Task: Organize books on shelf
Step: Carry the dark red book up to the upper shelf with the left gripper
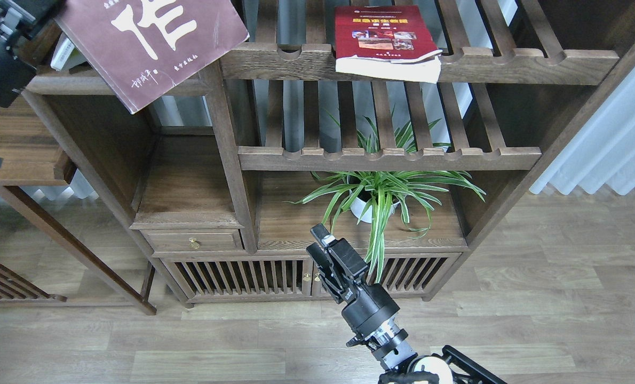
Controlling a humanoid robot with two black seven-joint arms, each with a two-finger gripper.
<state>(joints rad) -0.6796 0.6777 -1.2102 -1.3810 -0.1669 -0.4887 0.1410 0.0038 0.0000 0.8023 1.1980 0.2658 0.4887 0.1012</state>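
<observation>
The dark maroon book (157,42) with big white characters hangs tilted over the front lip of the solid top-left shelf (82,85), its top cut off by the frame. My left gripper (44,6) is shut on the book's left edge, and its fingertips are partly cropped at the top. Under the maroon book, the pale edge of another book (63,53) peeks out on the shelf. The red book (384,37) with a yellow title lies flat on the upper slatted rack (509,61), overhanging its front rail. My right gripper (317,241) stands low and open, holding nothing.
A potted spider plant (381,194) stands in the lower middle bay, just behind the right gripper. A second slatted rack (392,157) runs below the upper one. A small drawer (192,241) sits at the lower left. White curtains (611,144) hang at the right.
</observation>
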